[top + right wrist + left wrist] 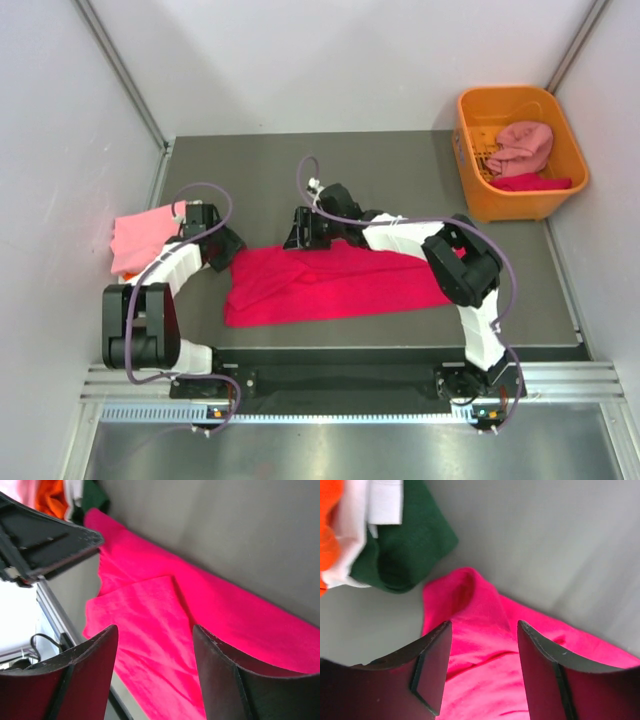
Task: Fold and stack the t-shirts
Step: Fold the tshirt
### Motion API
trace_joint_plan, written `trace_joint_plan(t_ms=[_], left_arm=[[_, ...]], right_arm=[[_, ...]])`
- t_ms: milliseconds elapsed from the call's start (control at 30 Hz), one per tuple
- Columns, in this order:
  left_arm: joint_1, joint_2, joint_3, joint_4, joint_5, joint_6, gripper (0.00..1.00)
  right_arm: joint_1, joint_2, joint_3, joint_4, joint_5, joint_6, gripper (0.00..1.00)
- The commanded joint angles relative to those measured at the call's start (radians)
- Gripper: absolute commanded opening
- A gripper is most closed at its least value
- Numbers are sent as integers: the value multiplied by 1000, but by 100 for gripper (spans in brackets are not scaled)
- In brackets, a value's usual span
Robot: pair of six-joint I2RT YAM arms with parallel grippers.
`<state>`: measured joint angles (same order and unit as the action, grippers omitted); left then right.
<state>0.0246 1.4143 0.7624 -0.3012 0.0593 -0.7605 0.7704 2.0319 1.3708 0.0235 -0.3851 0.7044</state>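
from above, the crimson-pink t-shirt lies as a long band across the middle of the dark bench. its left end is just beside the left hand and its upper edge is under the right hand. a stack topped by a light pink shirt sits at the left of that frame. both wrist views show the lower layers, in their upper left: an orange shirt, a white shirt and a dark green shirt. each wrist view shows its hand spread over crimson cloth, pinching nothing. the right wrist view shows a folded flap lying on the shirt. only the top view takes in the orange basket at upper right, which holds a dusty pink shirt.
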Motion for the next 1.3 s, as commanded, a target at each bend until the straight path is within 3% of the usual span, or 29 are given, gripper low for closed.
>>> trace_joint_plan(t_ms=[0, 200, 500, 667, 700, 833, 1267], left_arm=[[15, 20, 26, 30, -47, -29, 59], [18, 97, 103, -134, -179, -74, 58], [18, 112, 80, -111, -181, -66, 56], [18, 110, 83, -111, -191, -65, 56], [18, 110, 86, -113, -194, -63, 56], [20, 109, 94, -115, -216, -57, 56], [20, 63, 100, -128, -246, -48, 55]], right_arm=[[29, 36, 45, 58, -29, 26, 61], [43, 65, -8, 116, -64, 53, 60], [56, -2, -156, 219, -109, 73, 46], [58, -36, -199, 225, -127, 40, 31], [58, -42, -206, 204, -123, 29, 21], [56, -71, -236, 173, -109, -13, 4], [84, -266, -407, 113, -44, -92, 0]])
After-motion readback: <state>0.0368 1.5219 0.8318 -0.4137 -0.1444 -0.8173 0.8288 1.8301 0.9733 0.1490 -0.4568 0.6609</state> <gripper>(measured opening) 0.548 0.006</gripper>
